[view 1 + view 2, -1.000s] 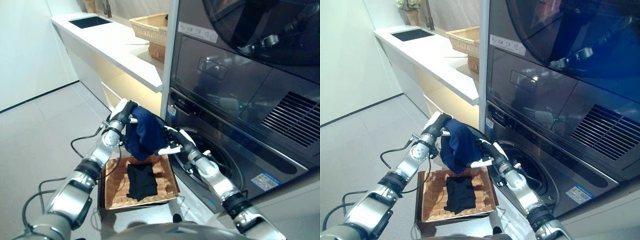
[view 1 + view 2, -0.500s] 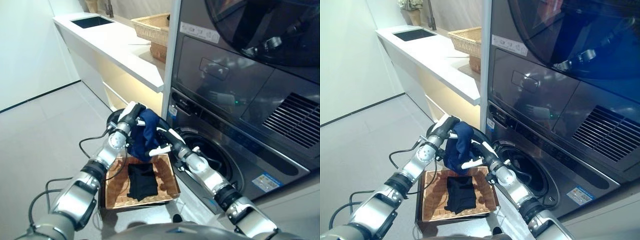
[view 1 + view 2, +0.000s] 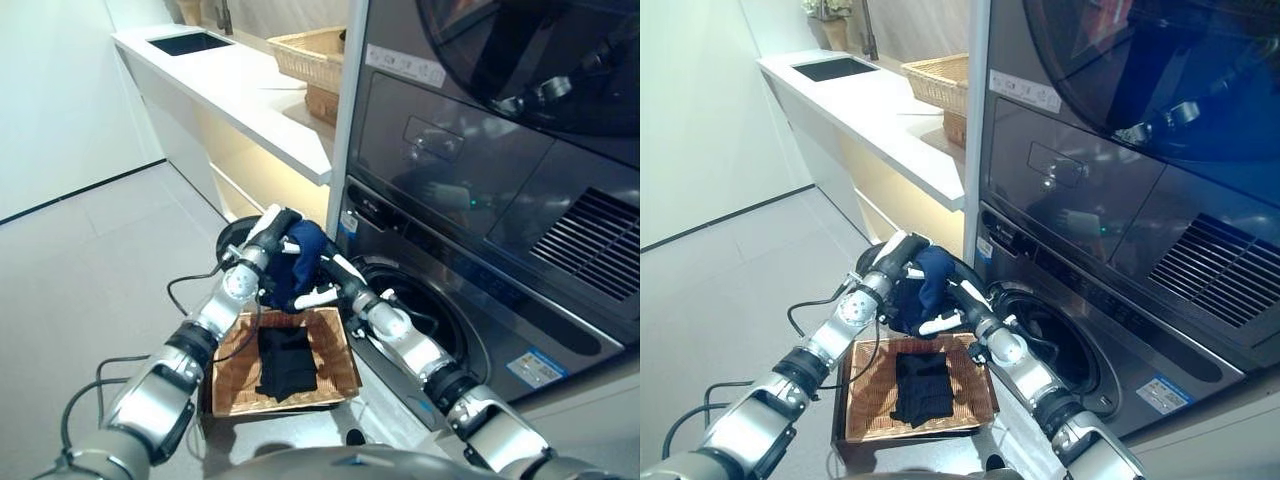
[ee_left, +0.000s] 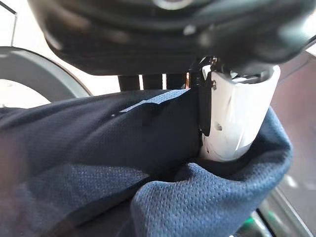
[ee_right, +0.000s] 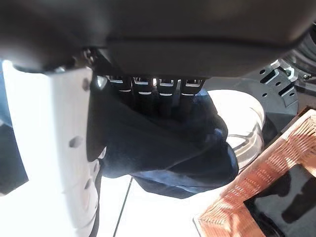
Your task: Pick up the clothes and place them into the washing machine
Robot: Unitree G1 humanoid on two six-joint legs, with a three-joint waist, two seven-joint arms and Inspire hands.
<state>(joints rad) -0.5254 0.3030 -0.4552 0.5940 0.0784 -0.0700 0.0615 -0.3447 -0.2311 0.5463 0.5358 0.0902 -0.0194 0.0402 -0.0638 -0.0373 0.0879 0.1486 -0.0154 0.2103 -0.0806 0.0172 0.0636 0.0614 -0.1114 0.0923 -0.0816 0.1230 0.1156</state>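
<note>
To the left of both hands, a white counter (image 3: 250, 95) with a dark sink (image 3: 187, 42) ran back along the wall, and a wicker basket (image 3: 308, 55) sat on it beside the machine. The left hand (image 3: 272, 231) was raised just in front of the washing machine (image 3: 470, 210), its fingers (image 4: 143, 81) and white-covered thumb curled into a navy garment (image 3: 300, 262), which bunched up between the two hands. The left wrist view showed the mesh cloth wrapped round the thumb and lying under the fingers. Directly below the hands, a flat wicker tray (image 3: 235, 370) lay on the floor, touching the machine's base, and a black garment (image 3: 286, 362) lay folded in its middle, untouched. The right hand (image 3: 322, 284) met the navy garment from the machine's side, its thumb under the bundle and its fingers (image 5: 158, 96) open over the cloth, as its wrist view showed. The bundle hung clear of the tray, level with the left rim of the round drum opening (image 3: 425, 315), which gaped open just to the right of the right hand. The garment was outside the drum.
</note>
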